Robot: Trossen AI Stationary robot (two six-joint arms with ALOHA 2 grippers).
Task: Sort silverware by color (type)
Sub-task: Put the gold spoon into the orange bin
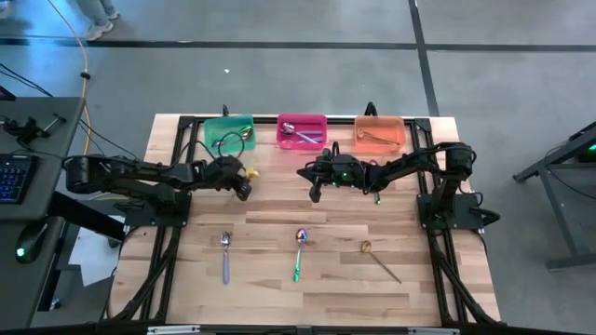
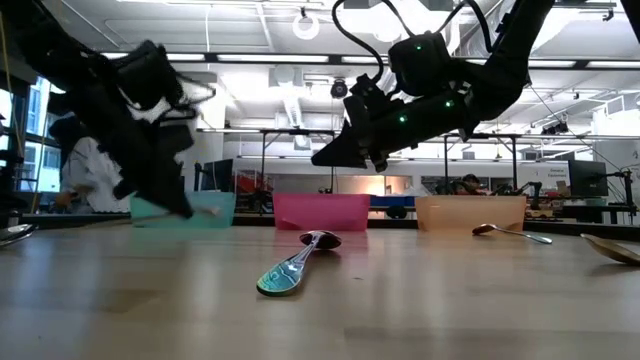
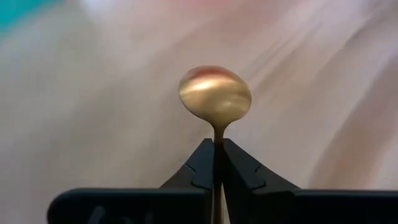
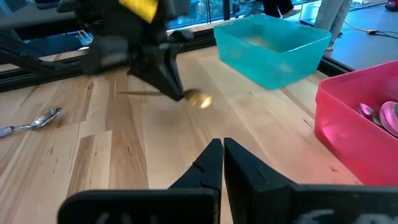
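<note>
a green-handled spoon lies on the desk before the pink bin; both arms hang above.

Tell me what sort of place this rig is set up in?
Probably a robotics lab or workshop. The low view looks past the wooden table to other workbenches with equipment under exposed ceiling ducts; the high view shows bare concrete floor and a keyboard on a side desk.

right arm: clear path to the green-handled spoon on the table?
Probably yes. The right gripper hangs shut and empty above bare wood; the green-handled spoon lies alone nearer the front edge, nothing between.
</note>
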